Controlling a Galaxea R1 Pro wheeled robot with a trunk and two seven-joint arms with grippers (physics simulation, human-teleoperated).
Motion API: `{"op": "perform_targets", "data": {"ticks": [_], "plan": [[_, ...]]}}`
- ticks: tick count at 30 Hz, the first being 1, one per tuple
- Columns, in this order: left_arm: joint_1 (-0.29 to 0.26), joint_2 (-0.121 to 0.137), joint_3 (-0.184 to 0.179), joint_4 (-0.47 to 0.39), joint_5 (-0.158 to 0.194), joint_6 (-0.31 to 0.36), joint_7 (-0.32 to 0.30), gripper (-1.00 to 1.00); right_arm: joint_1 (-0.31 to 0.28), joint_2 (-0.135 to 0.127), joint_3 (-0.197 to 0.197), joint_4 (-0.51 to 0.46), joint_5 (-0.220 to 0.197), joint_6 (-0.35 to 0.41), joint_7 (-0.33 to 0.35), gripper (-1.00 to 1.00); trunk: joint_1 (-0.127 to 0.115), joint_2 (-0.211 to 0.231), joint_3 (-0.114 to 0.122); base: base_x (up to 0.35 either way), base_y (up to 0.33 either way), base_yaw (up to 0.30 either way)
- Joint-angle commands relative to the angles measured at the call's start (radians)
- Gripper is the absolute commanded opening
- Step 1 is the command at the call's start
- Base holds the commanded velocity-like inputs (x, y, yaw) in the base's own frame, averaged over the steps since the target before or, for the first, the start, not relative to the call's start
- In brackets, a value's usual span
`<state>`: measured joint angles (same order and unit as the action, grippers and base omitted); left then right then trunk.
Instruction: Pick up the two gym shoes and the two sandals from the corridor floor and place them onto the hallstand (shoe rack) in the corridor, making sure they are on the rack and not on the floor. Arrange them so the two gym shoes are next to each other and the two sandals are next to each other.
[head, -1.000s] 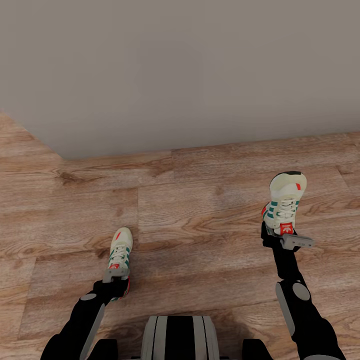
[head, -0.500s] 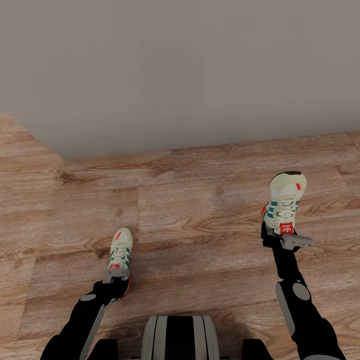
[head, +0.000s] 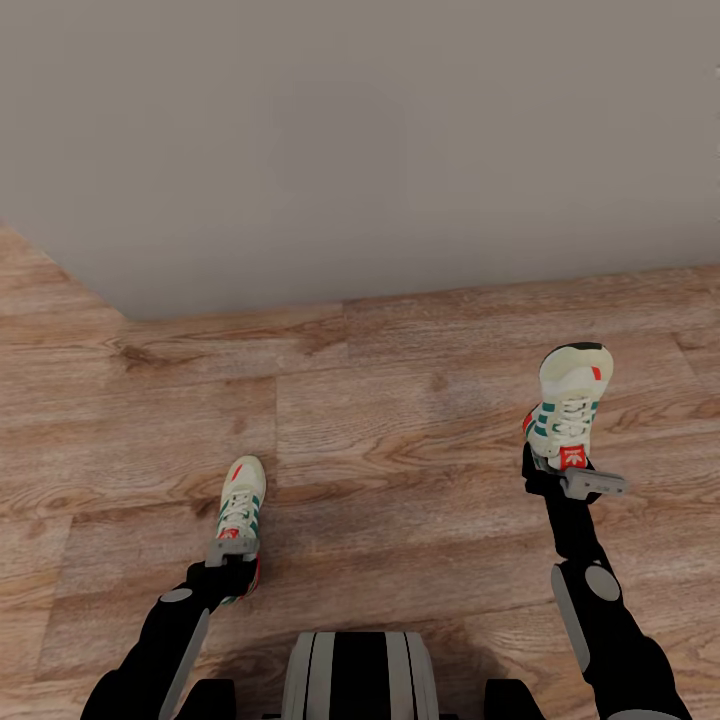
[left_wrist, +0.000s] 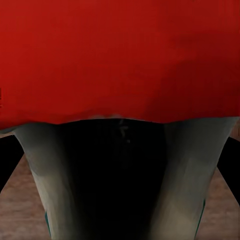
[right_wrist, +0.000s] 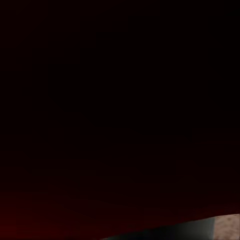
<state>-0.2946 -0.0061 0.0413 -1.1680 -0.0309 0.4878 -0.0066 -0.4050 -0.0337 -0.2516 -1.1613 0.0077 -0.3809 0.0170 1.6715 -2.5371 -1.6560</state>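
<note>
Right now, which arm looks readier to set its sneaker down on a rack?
Probably the right: its end effector holds its gym shoe high and farther forward. The left end effector holds its gym shoe low and close in. No rack is visible.

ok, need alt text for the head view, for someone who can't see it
Each arm holds a cream-white gym shoe with green stripes above the wood-plank corridor floor: the left gripper grips the left gym shoe at its heel, and the right gripper grips the right gym shoe the same way. A plain grey wall lies ahead, toes pointing toward it.
</note>
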Motion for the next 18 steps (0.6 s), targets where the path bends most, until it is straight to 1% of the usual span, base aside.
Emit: {"op": "perform_targets", "data": {"ticks": [1, 5, 18], "plan": [[0.0, 0.0, 0.0, 0.0, 0.0, 0.0, -0.001, -1.0, 0.0, 0.0, 0.0, 0.0, 0.0, 0.0, 0.0, -1.0, 0.0, 0.0, 0.004, 0.0, 0.0, 0.0], [0.0, 0.0, 0.0, 0.0, 0.0, 0.0, 0.0, -1.0, 0.0, 0.0, 0.0, 0.0, 0.0, 0.0, 0.0, -1.0, -0.002, 0.001, 0.021, 0.0, 0.0, 0.0], [0.0, 0.0, 0.0, 0.0, 0.001, 0.0, 0.0, -1.0, 0.0, 0.0, 0.0, 0.0, 0.0, -0.001, 0.0, -1.0, -0.008, 0.004, 0.088, 0.0, 0.0, 0.0]]}}
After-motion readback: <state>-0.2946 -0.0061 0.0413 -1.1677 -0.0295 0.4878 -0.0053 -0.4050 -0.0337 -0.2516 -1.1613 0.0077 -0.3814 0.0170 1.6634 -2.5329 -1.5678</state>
